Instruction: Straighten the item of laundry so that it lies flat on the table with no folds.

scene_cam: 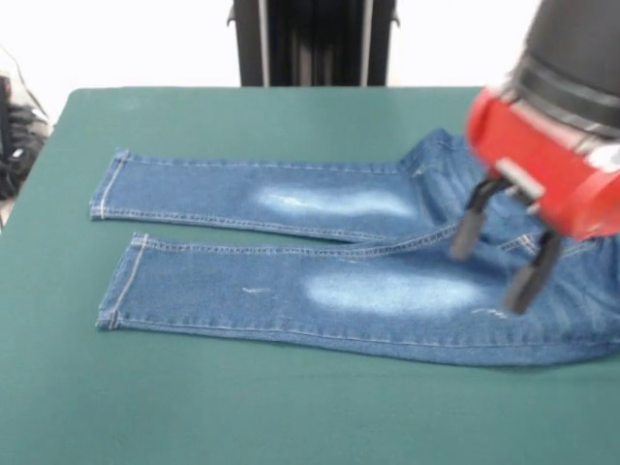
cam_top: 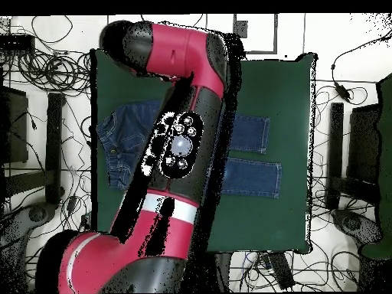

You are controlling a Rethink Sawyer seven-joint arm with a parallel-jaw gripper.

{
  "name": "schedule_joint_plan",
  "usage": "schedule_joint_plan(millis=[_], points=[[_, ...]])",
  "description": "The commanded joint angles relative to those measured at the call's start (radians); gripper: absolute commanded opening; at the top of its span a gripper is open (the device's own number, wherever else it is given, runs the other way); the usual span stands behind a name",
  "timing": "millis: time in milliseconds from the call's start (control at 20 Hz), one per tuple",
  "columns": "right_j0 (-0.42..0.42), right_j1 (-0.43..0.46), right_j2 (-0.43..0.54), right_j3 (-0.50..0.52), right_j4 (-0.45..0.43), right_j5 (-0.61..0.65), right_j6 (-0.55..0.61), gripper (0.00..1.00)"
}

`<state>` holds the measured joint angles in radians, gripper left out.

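Observation:
The jeans [scene_cam: 320, 247] lie spread on the green table [scene_cam: 291, 407], with both legs running left side by side and the waist at the right, partly past the picture's edge. My gripper [scene_cam: 498, 254] is open, its two black fingers [scene_cam: 468, 225] apart and hanging low over the crotch and upper thigh of the near leg. I cannot tell if they touch the cloth. In the overhead view my arm [cam_top: 180, 145] covers the middle of the jeans. Only the waist end [cam_top: 116, 149] and the two leg ends [cam_top: 256, 178] show on the table [cam_top: 295, 99], and the gripper is hidden.
The black pedestal [scene_cam: 310, 44] stands at the table's far side. Cables [cam_top: 46, 73] and dark equipment [scene_cam: 15, 136] lie on the floor around the table. Green table surface shows in front of and to the left of the jeans.

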<state>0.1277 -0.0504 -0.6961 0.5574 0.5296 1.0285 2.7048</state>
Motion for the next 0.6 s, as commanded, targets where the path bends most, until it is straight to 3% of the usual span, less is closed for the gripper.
schedule_joint_plan(millis=[50, 250, 600], points=[[-0.047, -0.022, 0.228, 0.19, -0.139, -0.078, -0.425, 1.0], [-0.079, -0.024, 0.276, 0.179, -0.199, -0.093, -0.477, 1.0], [-0.162, -0.058, 0.42, 0.198, -0.289, -0.102, -0.721, 1.0]])
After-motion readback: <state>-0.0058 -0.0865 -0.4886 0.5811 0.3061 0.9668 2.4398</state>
